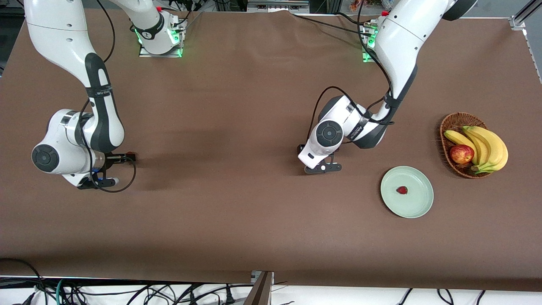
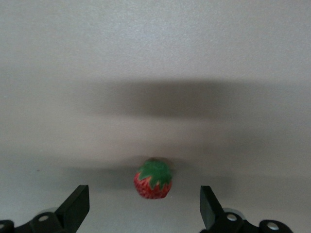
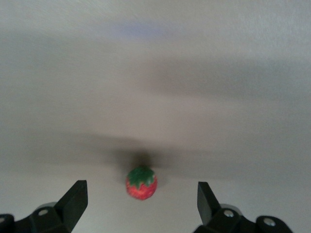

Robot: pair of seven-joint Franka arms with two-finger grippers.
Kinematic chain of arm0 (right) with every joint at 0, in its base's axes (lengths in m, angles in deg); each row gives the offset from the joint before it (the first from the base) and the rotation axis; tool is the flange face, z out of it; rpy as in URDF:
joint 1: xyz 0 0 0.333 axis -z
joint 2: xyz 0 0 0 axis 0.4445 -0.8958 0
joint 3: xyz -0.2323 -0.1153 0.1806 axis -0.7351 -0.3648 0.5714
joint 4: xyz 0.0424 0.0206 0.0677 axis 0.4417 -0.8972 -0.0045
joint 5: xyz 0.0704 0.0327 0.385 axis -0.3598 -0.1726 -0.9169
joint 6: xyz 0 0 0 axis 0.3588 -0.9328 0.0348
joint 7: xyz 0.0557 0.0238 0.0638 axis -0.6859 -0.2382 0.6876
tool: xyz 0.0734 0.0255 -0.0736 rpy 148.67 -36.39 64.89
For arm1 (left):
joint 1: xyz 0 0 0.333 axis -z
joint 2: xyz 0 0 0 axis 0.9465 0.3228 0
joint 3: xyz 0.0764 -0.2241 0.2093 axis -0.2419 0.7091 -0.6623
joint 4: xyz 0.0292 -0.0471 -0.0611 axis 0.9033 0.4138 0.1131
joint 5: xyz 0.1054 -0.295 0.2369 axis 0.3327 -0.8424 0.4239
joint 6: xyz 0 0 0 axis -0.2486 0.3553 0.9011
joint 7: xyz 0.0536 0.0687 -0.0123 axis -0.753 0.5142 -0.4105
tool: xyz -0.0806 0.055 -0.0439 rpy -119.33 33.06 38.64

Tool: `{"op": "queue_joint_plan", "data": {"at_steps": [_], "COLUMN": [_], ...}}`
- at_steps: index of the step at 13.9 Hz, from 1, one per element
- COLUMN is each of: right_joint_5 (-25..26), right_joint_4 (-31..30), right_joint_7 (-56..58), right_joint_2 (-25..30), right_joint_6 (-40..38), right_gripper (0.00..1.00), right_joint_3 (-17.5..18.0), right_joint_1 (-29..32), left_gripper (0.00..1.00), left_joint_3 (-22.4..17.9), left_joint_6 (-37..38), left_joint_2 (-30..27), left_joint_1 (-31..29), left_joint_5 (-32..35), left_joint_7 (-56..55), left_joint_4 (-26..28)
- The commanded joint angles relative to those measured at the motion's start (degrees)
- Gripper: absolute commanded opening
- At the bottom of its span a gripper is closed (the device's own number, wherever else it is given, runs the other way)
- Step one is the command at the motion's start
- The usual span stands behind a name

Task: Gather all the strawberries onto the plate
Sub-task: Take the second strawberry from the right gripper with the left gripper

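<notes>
You have a wide brown table [image 1: 237, 106], and both arms are down low on it, each set over its own berry. The wicker basket [image 1: 451, 127] with bananas [image 1: 487, 146] and an apple [image 1: 461, 153] sits near the edge at the left arm's end, with the plate [image 1: 417, 205] beside it and nearer the front edge. One strawberry [image 1: 402, 190] already lies in the plate, so I judge you a third of the way through. The left hand [image 2: 145, 206] sits toward the middle of the table, its fingers spread wide with a second strawberry [image 2: 153, 179] on the cloth between them, untouched. The right hand [image 3: 142, 204] is near the edge at the right arm's end, likewise spread, with the third strawberry [image 3: 141, 183] between its fingers. The step in hand is the grasp. Next, you need each hand lowered until the tips flank the berry, then a gentle pinch; the fruit is tiny and could roll.
</notes>
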Motion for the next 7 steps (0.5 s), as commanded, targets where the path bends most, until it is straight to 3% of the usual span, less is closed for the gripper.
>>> {"op": "queue_joint_plan", "data": {"at_steps": [1,3,4,7], "right_joint_5": [-1.2,-1.3,-1.3,-1.3], "right_joint_4": [-5.5,-6.3,-7.1,-8.1], "right_joint_7": [1.5,2.5,2.5,3.0], "right_joint_2": [3.0,3.0,3.0,2.9], "right_joint_6": [4.2,5.1,5.8,6.9], "right_gripper": [1.0,1.0,0.99,0.97], "right_joint_3": [0.6,0.6,0.7,0.9], "right_joint_1": [-0.2,-0.2,-0.2,-0.2], "left_gripper": [1.0,0.81,0.56,0.16], "left_joint_3": [-0.6,-0.6,-0.6,-0.7], "left_joint_6": [-1.4,-1.4,-1.4,-1.4], "left_joint_2": [0.4,0.4,0.5,0.4], "left_joint_1": [0.8,0.8,0.8,0.7], "left_joint_5": [1.5,1.5,1.5,1.5], "left_joint_7": [-1.4,-1.4,-1.4,-1.4], "left_joint_4": [0.1,0.1,0.1,0.1]}}
